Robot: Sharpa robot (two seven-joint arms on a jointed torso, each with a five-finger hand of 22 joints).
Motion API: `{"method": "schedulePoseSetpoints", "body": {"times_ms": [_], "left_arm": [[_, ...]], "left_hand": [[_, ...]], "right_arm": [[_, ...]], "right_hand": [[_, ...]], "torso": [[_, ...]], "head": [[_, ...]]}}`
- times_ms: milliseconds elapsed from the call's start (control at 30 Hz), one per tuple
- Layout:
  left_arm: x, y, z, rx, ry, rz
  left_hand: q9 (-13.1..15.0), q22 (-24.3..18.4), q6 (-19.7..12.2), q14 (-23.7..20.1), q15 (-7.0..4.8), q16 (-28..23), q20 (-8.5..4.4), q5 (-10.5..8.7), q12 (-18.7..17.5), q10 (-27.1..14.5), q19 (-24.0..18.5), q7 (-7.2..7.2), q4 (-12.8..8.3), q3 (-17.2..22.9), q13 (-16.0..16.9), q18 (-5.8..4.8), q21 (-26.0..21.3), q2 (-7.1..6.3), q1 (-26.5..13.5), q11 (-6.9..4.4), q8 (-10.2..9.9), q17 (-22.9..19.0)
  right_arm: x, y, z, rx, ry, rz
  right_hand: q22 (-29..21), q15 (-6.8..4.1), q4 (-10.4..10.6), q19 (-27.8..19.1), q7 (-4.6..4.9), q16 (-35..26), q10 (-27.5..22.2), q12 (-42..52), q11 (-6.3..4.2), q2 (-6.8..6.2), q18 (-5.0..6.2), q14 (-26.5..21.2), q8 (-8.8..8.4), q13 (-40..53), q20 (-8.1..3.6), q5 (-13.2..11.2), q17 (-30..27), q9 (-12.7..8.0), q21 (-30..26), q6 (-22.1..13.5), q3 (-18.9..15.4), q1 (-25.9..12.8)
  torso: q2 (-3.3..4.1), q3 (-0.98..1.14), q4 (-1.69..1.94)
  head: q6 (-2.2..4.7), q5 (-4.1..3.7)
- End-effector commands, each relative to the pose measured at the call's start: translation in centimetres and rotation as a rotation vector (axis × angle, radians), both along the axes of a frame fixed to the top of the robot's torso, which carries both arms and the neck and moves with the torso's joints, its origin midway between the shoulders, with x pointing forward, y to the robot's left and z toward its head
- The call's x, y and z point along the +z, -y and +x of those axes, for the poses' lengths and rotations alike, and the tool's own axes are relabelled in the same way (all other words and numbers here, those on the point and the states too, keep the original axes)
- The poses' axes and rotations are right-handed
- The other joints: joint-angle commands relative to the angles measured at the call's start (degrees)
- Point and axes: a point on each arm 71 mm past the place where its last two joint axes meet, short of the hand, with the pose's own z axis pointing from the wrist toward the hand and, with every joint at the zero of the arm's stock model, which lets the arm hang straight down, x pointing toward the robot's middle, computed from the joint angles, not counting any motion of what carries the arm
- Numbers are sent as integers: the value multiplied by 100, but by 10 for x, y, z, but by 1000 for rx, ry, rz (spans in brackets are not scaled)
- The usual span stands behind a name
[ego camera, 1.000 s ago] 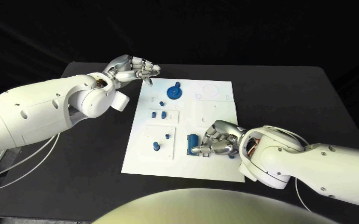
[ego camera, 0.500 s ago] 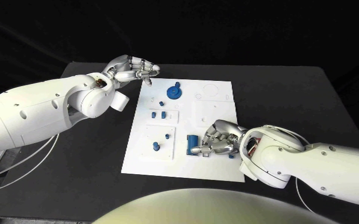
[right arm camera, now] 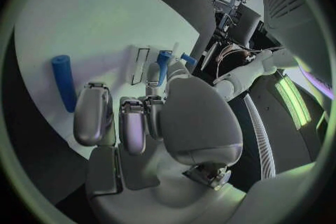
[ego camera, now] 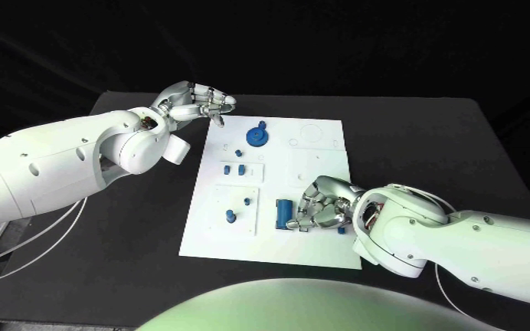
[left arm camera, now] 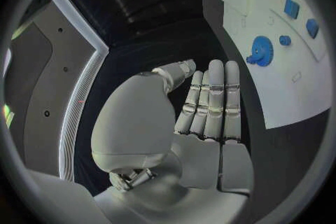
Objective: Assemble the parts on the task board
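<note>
**Right hand over the near edge of the board, left hand waiting**

While the right hand (ego camera: 320, 210) hangs well above the near part of the task board (ego camera: 315, 166), its fingers are curled downward beside a blue cylinder (ego camera: 284, 209) lying on the plate; whether they pinch any part I cannot tell. The left hand (ego camera: 197, 103) stays off the far left corner of the board, fingers straight together, holding nothing. A blue gear (ego camera: 256, 136) sits near that far end, and small blue pegs (ego camera: 232, 169) stand in the middle.

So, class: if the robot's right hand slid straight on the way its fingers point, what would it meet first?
Probably the blue cylindrical part lying on the white task board, just ahead of the right hand; depth is uncertain.
</note>
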Motion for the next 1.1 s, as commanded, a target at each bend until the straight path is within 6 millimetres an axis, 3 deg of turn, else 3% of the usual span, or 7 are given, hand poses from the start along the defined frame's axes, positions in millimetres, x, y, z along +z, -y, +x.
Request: {"method": "schedulePoseSetpoints", "body": {"times_ms": [33,467,800,967,1033,1100], "left_arm": [[1,1,0,-8,6,-4],[1,1,0,-7,6,-4],[1,1,0,-6,6,-3],[1,0,0,-6,6,-3],[1,0,0,-6,6,-3],[1,0,0,-5,6,-3]], "left_hand": [[5,-3,-38,-37,13,34,14,14,20,-34,-30,-1,-33,12,6,73,10,-4,-43,-18,34,9],[5,-3,-38,-37,13,34,14,14,20,-34,-30,-1,-33,12,6,73,10,-4,-43,-18,34,9],[5,-3,-38,-37,13,34,14,14,20,-34,-30,-1,-33,12,6,73,10,-4,-43,-18,34,9],[5,-3,-38,-37,13,34,14,14,20,-34,-30,-1,-33,12,6,73,10,-4,-43,-18,34,9],[5,-3,-38,-37,13,34,14,14,20,-34,-30,-1,-33,12,6,73,10,-4,-43,-18,34,9],[5,-3,-38,-37,13,34,14,14,20,-34,-30,-1,-33,12,6,73,10,-4,-43,-18,34,9]], "right_arm": [[0,-1,1,20,24,-20],[-1,-2,3,2,34,-27],[0,0,6,-21,73,-35],[2,1,7,-33,97,-32],[2,2,8,-40,106,-31],[3,4,8,-46,114,-29]], "right_hand": [[1047,-54,3,67,-27,17,447,35,-31,8,-49,554,-35,1149,-41,32,1271,6,33,-29,51,75],[1051,-55,24,72,-21,20,455,57,-28,40,-51,556,-43,1164,-43,28,1283,8,49,-11,90,53],[1054,-61,7,77,-39,23,465,87,-40,150,-54,558,-60,1184,-47,30,1292,13,64,4,195,90],[1055,-65,19,79,-38,23,468,95,-43,222,-54,558,-71,1190,-51,26,1293,17,67,10,254,81],[1057,-57,27,83,-24,25,471,98,-30,385,-57,560,-85,1194,-48,13,1300,30,79,17,291,-183],[1058,-56,27,84,-22,26,470,92,-29,387,-57,560,-85,1191,-47,10,1303,36,84,18,286,-223]], "torso": [[-1,0,3],[-1,1,0],[-1,4,-2],[-5,4,-3],[-6,3,-4],[-7,3,-7]], "head": [[1,7],[1,14],[1,6],[1,-8],[1,-17],[1,-18]]}}
